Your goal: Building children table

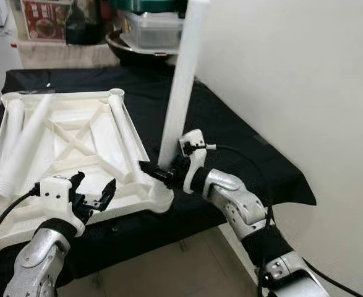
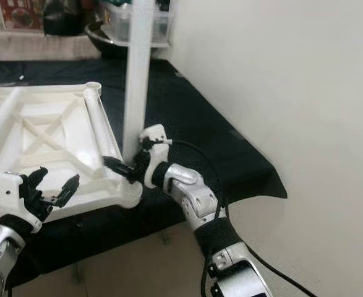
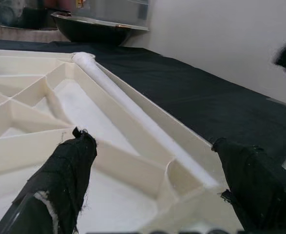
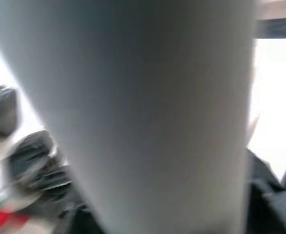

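Note:
The white plastic table top [image 1: 76, 145] lies upside down on a black-covered table. One white leg [image 1: 184, 80] is held upright in the air beside its right edge. My right gripper [image 1: 159, 172] is shut on the base of that leg, which looms blurred and close in the right wrist view as a grey-white leg [image 4: 133, 112]. Another loose leg [image 3: 133, 112] lies along the right rim of the table top, and more legs [image 1: 20, 142] lie on its left side. My left gripper [image 1: 94, 193] hovers open over the front edge of the top, holding nothing.
A white wall [image 1: 292, 93] runs close along the right. The black cloth [image 1: 268, 173] ends just beyond my right arm, with floor below. A dark bowl and plastic containers [image 1: 141, 34] stand at the back of the table.

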{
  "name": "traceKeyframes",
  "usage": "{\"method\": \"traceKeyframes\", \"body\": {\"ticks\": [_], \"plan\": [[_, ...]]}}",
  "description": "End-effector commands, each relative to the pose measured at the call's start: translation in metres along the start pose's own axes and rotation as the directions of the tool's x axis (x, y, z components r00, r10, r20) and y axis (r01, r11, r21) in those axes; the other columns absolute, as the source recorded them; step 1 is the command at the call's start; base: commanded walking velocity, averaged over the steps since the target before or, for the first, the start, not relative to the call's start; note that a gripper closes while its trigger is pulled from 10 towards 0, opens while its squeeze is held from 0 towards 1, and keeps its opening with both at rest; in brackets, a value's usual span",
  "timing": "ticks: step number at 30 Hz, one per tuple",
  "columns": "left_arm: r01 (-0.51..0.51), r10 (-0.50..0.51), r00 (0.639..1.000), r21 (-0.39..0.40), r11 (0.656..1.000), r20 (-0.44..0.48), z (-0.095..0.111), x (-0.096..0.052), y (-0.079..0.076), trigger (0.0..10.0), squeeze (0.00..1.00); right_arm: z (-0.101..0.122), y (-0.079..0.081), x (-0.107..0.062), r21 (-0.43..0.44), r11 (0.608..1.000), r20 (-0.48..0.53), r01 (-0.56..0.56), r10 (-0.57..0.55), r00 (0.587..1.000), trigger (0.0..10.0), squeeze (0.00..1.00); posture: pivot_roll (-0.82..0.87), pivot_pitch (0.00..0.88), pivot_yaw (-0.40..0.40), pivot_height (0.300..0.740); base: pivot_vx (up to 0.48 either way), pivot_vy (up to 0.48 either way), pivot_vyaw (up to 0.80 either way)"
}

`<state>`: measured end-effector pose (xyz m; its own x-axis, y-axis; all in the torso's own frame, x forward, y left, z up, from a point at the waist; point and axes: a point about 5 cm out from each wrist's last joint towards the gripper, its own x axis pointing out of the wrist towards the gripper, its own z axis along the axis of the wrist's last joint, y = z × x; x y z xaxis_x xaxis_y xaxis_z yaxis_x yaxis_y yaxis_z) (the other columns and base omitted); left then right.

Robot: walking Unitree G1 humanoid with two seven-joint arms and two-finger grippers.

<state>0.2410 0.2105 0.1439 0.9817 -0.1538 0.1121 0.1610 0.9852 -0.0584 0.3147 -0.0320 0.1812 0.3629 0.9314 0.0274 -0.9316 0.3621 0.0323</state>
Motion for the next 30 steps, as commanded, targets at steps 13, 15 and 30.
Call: {"method": "traceKeyframes", "body": {"ticks": [13, 15, 30], "plan": [[0.004, -0.004, 1.0, -0.006, 1.0, -0.014, -0.004, -0.001, -0.001, 10.0, 0.0, -0.064, -0.06, -0.026, -0.009, 0.581, -0.311, 0.814, -0.775, 0.55, 0.0, 0.0, 0.2, 0.0, -0.16, 0.74, 0.0, 0.0, 0.0], [0.006, -0.006, 1.0, -0.005, 1.0, -0.016, -0.004, -0.001, -0.001, 10.0, 0.0, -0.069, -0.064, -0.039, -0.019, 0.457, -0.326, 0.889, -0.843, 0.427, 0.0, 0.0, 0.2, 0.0, -0.16, 0.74, 0.0, 0.0, 0.0], [0.008, -0.008, 1.0, -0.006, 1.0, -0.017, -0.005, -0.001, -0.002, 10.0, 0.0, -0.014, -0.015, 0.007, 0.086, 0.974, -0.04, 0.208, -0.205, 0.978, 10.0, 0.48, 0.19, 0.0, -0.163, 0.74, 0.0, 0.0, 0.0]]}}
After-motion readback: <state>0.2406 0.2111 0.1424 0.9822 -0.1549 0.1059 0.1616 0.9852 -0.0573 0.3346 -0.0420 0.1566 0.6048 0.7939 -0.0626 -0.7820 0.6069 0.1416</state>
